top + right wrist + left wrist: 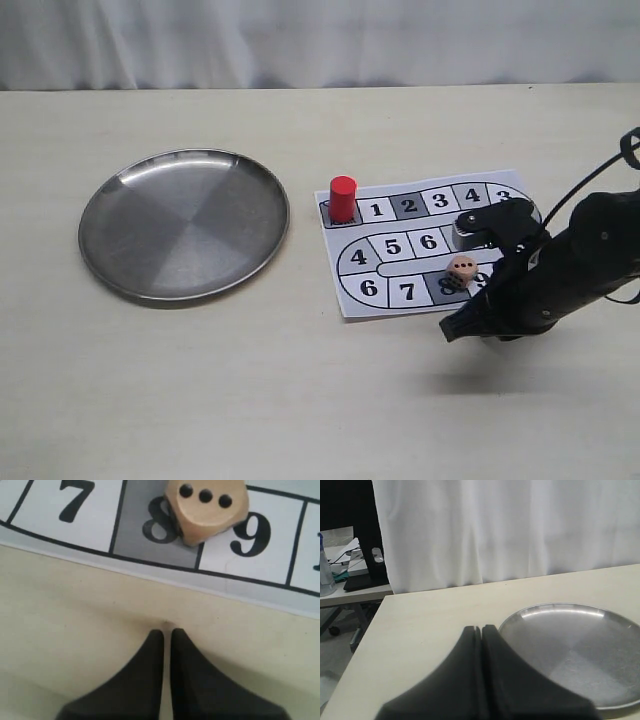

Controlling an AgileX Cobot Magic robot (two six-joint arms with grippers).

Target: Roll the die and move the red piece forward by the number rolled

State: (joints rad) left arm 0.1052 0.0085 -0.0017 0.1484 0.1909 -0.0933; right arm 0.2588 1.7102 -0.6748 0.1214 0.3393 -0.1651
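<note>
The die (461, 270) straddles squares 8 and 9 near the number board's front edge, with three pips on its top. The left hand (481, 627) and right hand (166, 630) are both pressed together, empty.

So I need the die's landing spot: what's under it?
The die lies on the paper board, straddling the line between squares 8 and 9, partly covering the 8. The board directly beneath is hidden.

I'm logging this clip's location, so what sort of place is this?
Probably a lab or office test setup: a pale table against a white curtain, a printed number board laid out, and a cluttered desk beyond the curtain.
</note>
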